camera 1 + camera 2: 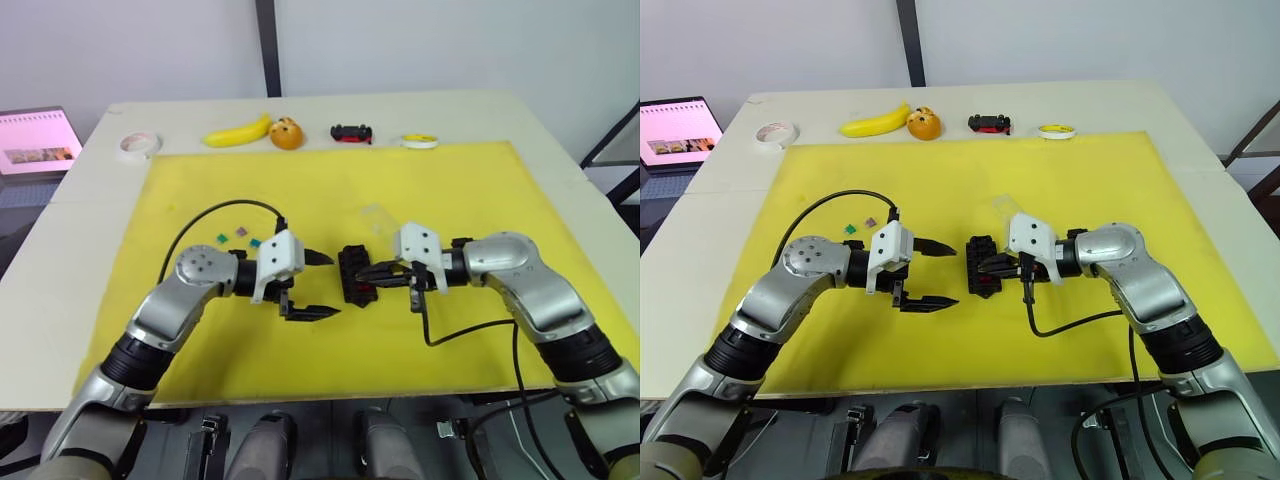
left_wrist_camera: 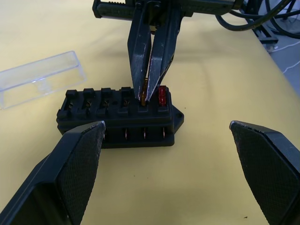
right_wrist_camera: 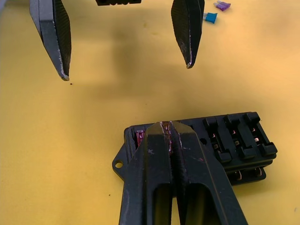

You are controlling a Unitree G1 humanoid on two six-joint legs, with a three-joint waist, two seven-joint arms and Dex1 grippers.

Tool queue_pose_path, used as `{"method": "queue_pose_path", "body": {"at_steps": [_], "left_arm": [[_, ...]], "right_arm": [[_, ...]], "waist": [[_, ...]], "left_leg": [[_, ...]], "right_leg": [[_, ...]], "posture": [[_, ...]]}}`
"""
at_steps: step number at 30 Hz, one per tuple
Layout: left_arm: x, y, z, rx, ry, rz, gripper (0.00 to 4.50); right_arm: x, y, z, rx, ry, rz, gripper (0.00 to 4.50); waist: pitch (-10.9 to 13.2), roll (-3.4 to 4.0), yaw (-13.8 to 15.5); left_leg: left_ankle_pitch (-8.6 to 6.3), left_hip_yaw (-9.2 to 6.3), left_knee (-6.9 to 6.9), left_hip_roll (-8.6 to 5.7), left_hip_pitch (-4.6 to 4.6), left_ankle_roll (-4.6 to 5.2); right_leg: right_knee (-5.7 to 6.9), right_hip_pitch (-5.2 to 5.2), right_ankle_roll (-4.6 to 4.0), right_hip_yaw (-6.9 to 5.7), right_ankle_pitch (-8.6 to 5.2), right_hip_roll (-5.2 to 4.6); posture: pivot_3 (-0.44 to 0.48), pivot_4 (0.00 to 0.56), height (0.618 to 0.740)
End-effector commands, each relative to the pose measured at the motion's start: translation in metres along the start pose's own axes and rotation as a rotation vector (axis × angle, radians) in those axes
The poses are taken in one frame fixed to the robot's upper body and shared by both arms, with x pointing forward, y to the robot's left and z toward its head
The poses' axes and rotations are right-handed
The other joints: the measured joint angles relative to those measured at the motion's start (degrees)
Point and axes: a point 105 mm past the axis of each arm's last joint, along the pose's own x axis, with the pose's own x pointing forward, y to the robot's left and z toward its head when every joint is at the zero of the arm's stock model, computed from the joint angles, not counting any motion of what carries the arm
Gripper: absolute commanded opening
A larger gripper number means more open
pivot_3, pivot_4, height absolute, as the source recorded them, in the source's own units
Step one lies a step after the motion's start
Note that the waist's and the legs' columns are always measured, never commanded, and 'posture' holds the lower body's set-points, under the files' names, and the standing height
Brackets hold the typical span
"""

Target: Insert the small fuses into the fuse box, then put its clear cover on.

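Fuse box (image 2: 119,117): right claw (image 2: 146,96) pinches orange fuse (image 2: 144,89) beside seated red fuse (image 2: 162,95)

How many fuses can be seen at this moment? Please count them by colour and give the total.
red fuse: 1
orange fuse: 1
green fuse: 1
purple fuse: 1
teal fuse: 1
Total: 5

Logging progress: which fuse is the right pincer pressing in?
The orange fuse, pinched by the right pincer beside the seated red fuse; the others lie loose.
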Motion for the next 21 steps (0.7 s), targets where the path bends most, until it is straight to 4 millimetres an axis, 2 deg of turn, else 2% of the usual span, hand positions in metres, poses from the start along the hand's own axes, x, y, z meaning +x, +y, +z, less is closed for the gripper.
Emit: {"method": "queue_pose_path", "body": {"at_steps": [1,16,19,21], "left_arm": [[-0.002,0.002,0.009,0.035,-0.017,0.010,4.49],[-0.002,0.004,0.010,0.036,-0.016,0.014,4.49],[-0.003,0.004,0.010,0.036,-0.016,0.015,4.50],[-0.003,0.004,0.010,0.035,-0.015,0.015,4.50]], "right_arm": [[-0.002,-0.003,0.009,-0.037,-0.021,-0.031,0.00],[-0.001,-0.004,0.009,-0.019,-0.020,-0.037,0.00],[-0.002,-0.005,0.014,-0.018,-0.035,-0.041,0.97],[-0.004,-0.005,0.018,-0.026,-0.041,-0.042,1.95]], "waist": [[0.0,0.00,0.0],[0.0,0.00,0.0],[0.0,0.00,0.0],[0.0,0.00,0.0]], "left_leg": [[0.00,0.00,0.01,0.00,0.00,0.00],[-0.03,-0.02,0.20,0.00,-0.06,0.03],[-0.03,-0.03,0.27,0.00,-0.08,0.05],[-0.05,-0.06,0.31,0.00,-0.11,0.06]], "right_leg": [[0.00,0.00,0.00,0.00,0.00,0.00],[0.07,0.01,0.00,-0.02,0.00,0.01],[0.10,0.01,0.00,-0.02,0.00,0.02],[0.11,0.01,0.00,-0.04,0.00,0.02]], "posture": [[0.000,0.150,0.740],[0.000,0.150,0.740],[0.000,0.150,0.740],[0.000,0.150,0.740]]}}
